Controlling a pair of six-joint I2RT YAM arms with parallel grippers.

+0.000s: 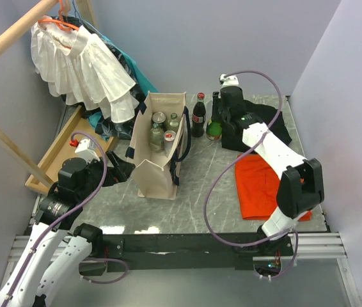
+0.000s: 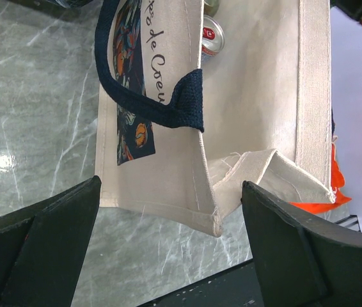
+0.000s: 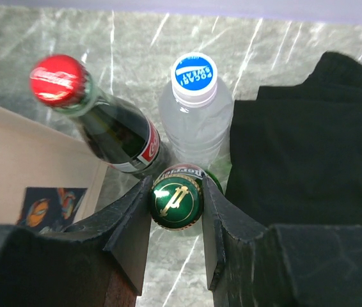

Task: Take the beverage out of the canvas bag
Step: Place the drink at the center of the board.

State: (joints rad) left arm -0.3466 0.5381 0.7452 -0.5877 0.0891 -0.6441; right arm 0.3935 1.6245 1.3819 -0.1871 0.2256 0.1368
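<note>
Your right end effector is clenched on the green bottle cap, upper centre of top view, outside the canvas bag, beside the cola bottle. Your left end effector is released, bag corner between its jaws.

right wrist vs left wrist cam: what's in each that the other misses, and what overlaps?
Right wrist only: the right tool shut on the green-capped bottle, the cola bottle and water bottle behind it, black cloth to the right.
Left wrist only: the open left tool, the bag's navy handle, a can inside the bag, a bit of orange cloth.
Both: the canvas bag and the marble table.
</note>
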